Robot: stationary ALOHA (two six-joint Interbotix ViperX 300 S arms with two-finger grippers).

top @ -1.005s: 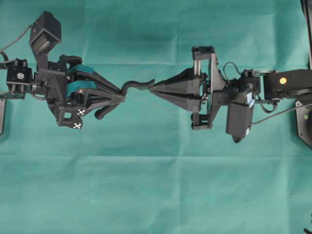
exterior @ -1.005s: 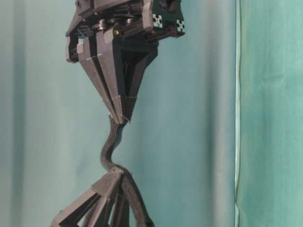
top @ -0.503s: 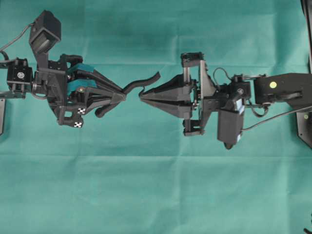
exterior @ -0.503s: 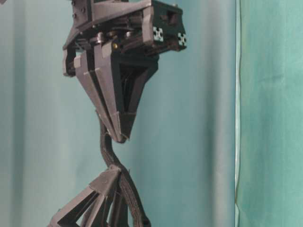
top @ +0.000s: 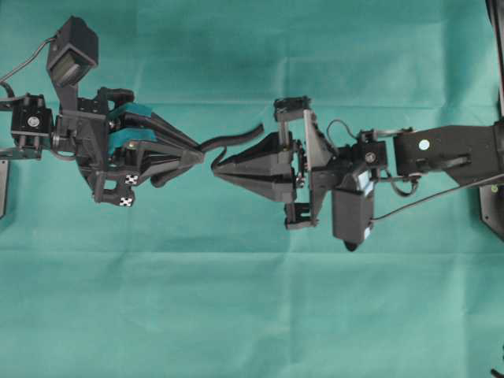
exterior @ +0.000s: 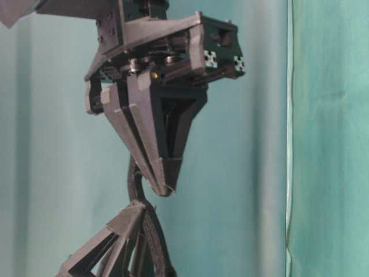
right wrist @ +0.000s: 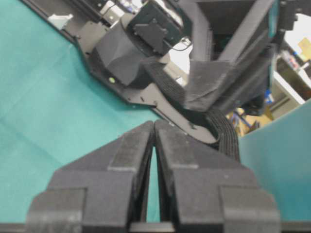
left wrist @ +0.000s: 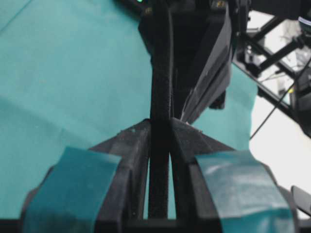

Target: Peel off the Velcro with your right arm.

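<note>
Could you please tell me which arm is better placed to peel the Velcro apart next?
Right. The left gripper is shut on the Velcro, anchoring it. The right gripper, shut, has its tips just beside that clamp; whether it pinches a layer cannot be told.

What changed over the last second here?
The right hand, shut, moved toward the left hand. The Velcro between them slackened, and its free end now lies beside the right hand's fingers. The left hand stayed put, clamped on the Velcro.
</note>
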